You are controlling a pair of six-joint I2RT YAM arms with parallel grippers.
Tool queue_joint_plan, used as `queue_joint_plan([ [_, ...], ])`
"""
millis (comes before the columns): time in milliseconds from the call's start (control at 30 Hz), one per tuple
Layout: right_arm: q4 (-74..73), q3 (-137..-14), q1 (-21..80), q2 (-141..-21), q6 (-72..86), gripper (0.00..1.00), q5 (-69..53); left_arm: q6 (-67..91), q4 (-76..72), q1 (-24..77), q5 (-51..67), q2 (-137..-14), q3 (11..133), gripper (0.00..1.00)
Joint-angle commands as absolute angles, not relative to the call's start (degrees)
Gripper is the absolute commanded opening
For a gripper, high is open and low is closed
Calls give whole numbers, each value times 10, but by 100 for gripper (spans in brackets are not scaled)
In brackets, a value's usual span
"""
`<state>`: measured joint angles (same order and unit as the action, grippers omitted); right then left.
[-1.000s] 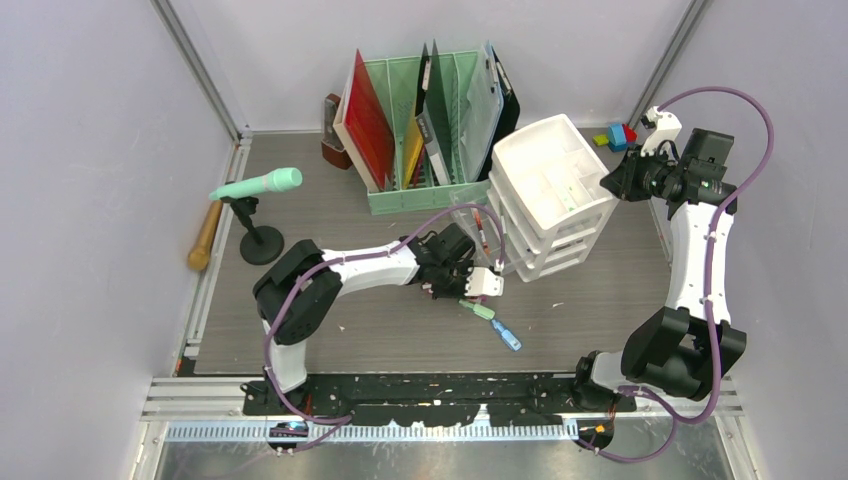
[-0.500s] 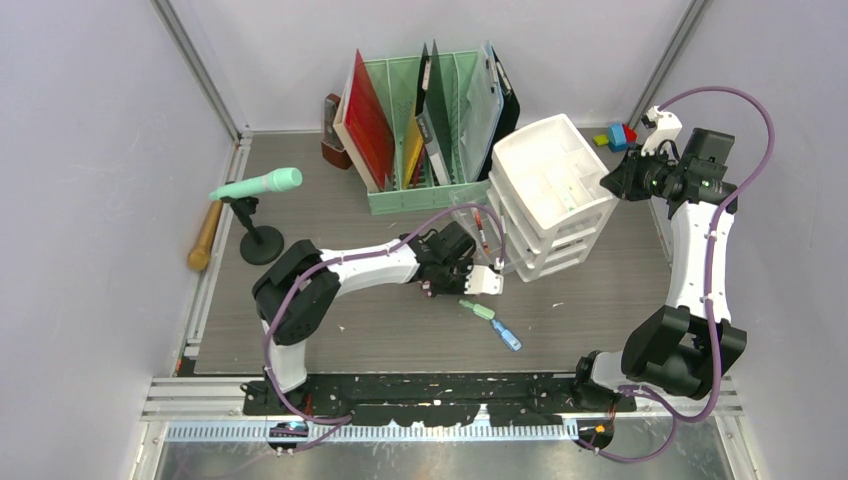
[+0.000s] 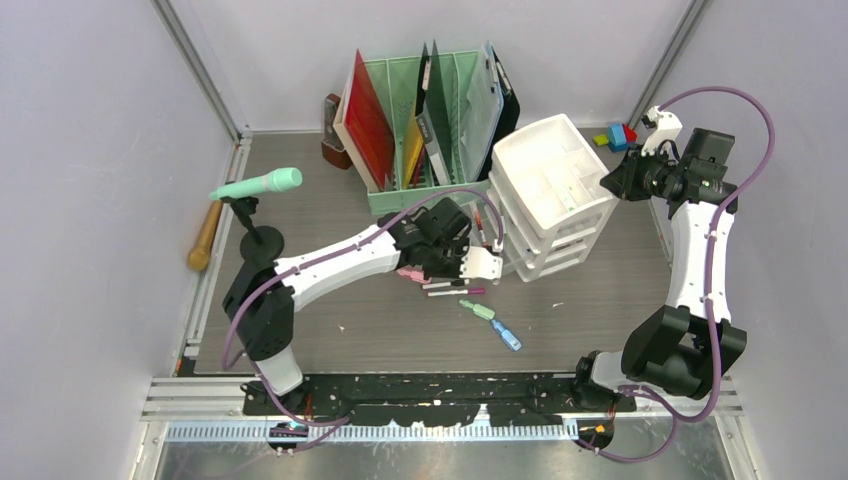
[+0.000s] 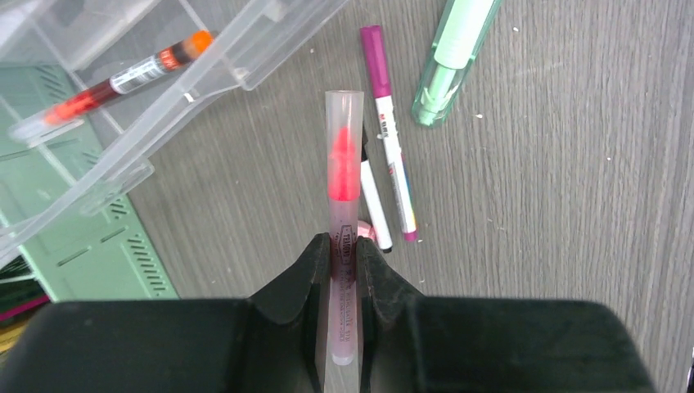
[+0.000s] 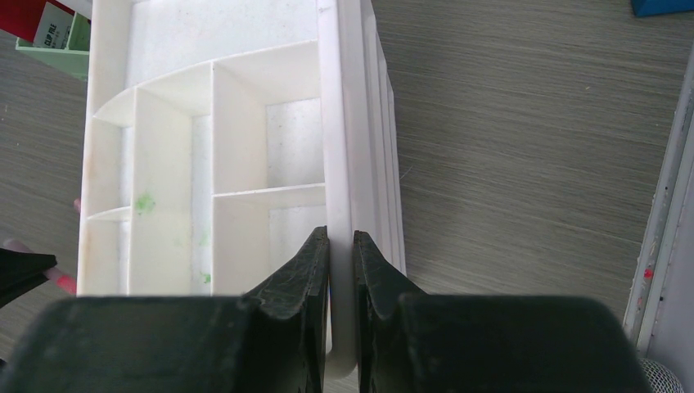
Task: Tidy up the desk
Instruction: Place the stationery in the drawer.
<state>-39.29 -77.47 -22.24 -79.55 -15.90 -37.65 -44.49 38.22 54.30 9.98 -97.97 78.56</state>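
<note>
Left gripper (image 4: 344,254) clamps one pink clear-capped highlighter (image 4: 344,164) over the grey wood-grain desk (image 4: 556,205), above two thin white pens: one purple-capped (image 4: 389,139), one black-tipped (image 4: 372,196). Right gripper (image 5: 341,246) pinches the rim of one white plastic drawer unit (image 5: 344,123).

A clear drawer (image 4: 214,78) blocks the way ahead-left of the left pincer (image 4: 344,246) and its pink highlighter (image 4: 344,164). Pens (image 4: 389,160) and a green marker (image 4: 452,57) lie just ahead; bare desk (image 4: 556,205) opens rightward.
</note>
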Motion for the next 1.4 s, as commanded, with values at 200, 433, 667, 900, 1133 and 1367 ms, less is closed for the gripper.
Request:
queue_joint_plan([
  [200, -458, -743, -215, -850, -140, 1, -313, -352, 472, 513, 151, -973, 942, 0],
  [433, -460, -743, -216, -849, -142, 1, -312, -165, 463, 495, 177, -1044, 1051, 0],
  [667, -460, -742, -215, -848, -143, 1, -311, 158, 432, 397, 330, -1134, 1136, 0],
  [900, -460, -740, -216, -848, -144, 1, -310, 423, 264, 343, 428, -1192, 1059, 0],
  [1133, -458, -740, -216, -852, -144, 1, -308, 523, 154, 344, 436, -1200, 1021, 13],
  [1367, -459, -740, -234, -854, -143, 1, -308, 534, 155, 347, 407, -1201, 1028, 32],
])
